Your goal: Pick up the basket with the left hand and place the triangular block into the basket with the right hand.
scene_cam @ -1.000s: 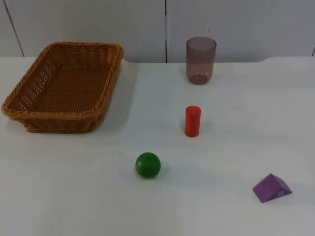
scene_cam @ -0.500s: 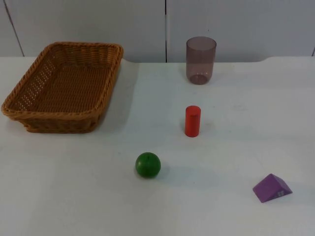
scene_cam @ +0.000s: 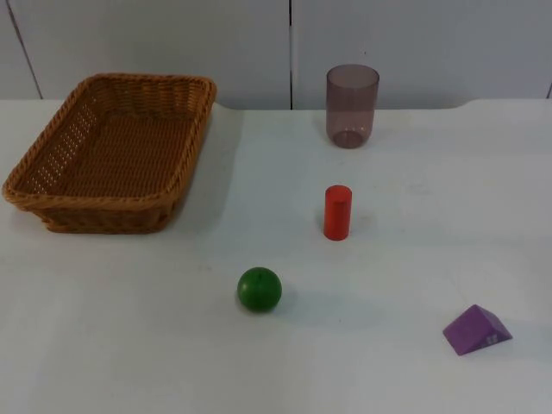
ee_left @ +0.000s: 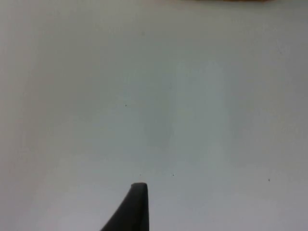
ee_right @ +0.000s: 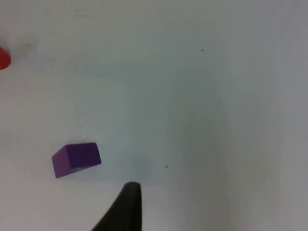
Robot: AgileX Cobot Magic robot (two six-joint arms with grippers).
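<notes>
Nothing moved since a second ago: basket point(scene_cam: 110, 155) at upper left, purple block point(scene_cam: 477, 329) at lower right of the worktop point(scene_cam: 405, 250). Fingers' opening impossible to tell. Task unstarted.

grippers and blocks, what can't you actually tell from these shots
- Left gripper: in the left wrist view one fingertip stands above bare table; open or shut cannot be told.
- Right gripper: same in the right wrist view, near the purple triangular block.
- Red cylinder: the right wrist view's edge cuts it to a sliver.
- Basket: its near wall hides the floor behind it in the top view.
</notes>
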